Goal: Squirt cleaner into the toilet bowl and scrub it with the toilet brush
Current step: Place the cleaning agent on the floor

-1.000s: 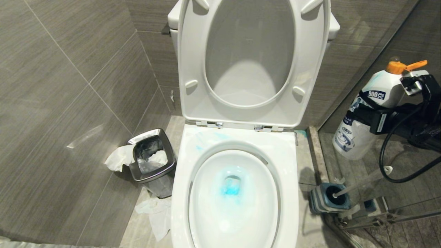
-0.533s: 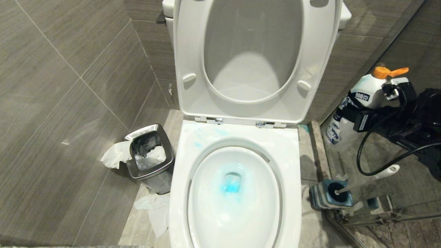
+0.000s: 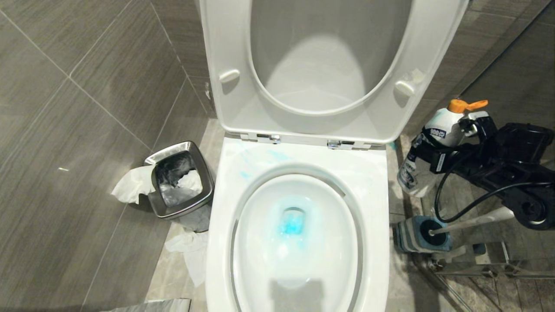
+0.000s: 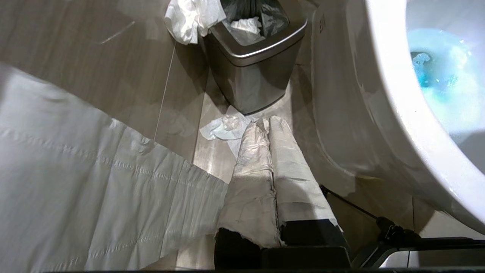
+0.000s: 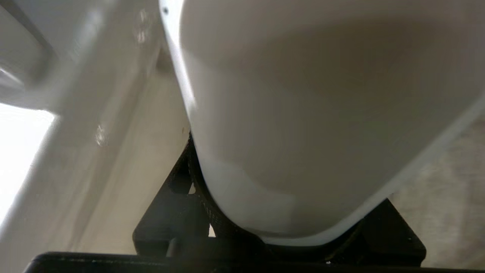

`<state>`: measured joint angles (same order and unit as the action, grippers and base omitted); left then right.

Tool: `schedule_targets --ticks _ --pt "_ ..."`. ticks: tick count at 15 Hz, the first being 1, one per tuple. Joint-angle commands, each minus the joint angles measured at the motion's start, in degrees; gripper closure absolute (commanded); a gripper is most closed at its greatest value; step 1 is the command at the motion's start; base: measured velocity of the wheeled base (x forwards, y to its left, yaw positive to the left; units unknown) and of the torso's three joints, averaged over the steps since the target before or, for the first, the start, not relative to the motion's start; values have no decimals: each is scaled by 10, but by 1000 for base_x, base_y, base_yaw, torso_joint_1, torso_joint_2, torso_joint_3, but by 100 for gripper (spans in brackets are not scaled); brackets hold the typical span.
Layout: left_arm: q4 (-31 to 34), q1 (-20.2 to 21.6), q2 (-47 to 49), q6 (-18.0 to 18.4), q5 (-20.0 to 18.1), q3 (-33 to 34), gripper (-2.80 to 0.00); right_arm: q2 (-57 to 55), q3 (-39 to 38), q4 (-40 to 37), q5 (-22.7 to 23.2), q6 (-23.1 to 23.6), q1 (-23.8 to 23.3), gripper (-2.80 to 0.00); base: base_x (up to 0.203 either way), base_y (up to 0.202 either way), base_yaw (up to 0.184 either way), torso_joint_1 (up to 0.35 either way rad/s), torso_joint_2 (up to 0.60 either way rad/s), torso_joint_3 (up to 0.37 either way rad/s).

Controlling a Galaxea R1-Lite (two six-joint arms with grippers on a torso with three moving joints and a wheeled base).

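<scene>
The toilet bowl (image 3: 375, 173) stands in the middle with its seat and lid raised. Blue cleaner (image 3: 291, 225) tints the water at the drain, and thin blue smears mark the rear rim. To the right of the bowl, my right gripper (image 3: 427, 152) is shut on a white cleaner bottle (image 3: 438, 128) with an orange cap, held nearly upright low beside the bowl. That bottle (image 5: 303, 113) fills the right wrist view. The toilet brush (image 3: 475, 220) rests in its blue-grey holder (image 3: 407, 237) on the floor below the bottle. My left gripper (image 4: 266, 123) hangs shut and empty by the bowl's left side.
A steel-rimmed waste bin (image 3: 180, 184) sits left of the bowl, with crumpled tissue (image 3: 130, 187) beside it and more tissue (image 3: 190, 255) on the floor in front. A glass partition with a metal frame (image 3: 485, 271) stands at the right. A white stitched cloth (image 4: 75, 182) hangs near my left arm.
The head view has tilted down and closer to the bowl. My right gripper has carried the bottle lower and nearer the bowl's right side, closer to the brush holder. The left gripper has not moved.
</scene>
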<state>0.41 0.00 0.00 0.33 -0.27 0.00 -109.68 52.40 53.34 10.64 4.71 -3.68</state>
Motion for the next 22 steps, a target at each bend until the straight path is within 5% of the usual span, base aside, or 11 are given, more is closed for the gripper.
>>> schedule_targets --ticks 1,12,19,22 --pt "0 0 1 0 0 1 0 -15 6 3 3 1 5 0 0 0 0 2 -4 -196" --pt "1 0 1 0 -1 1 0 -93 70 67 14 32 7 0 0 0 0 1 1 -194" --pt "1 0 0 1 -1 1 0 -142 122 71 15 26 16 0 0 0 0 1 1 -20" --pt "1 0 1 1 -2 1 0 -195 147 133 15 26 24 0 0 0 0 0 0 0"
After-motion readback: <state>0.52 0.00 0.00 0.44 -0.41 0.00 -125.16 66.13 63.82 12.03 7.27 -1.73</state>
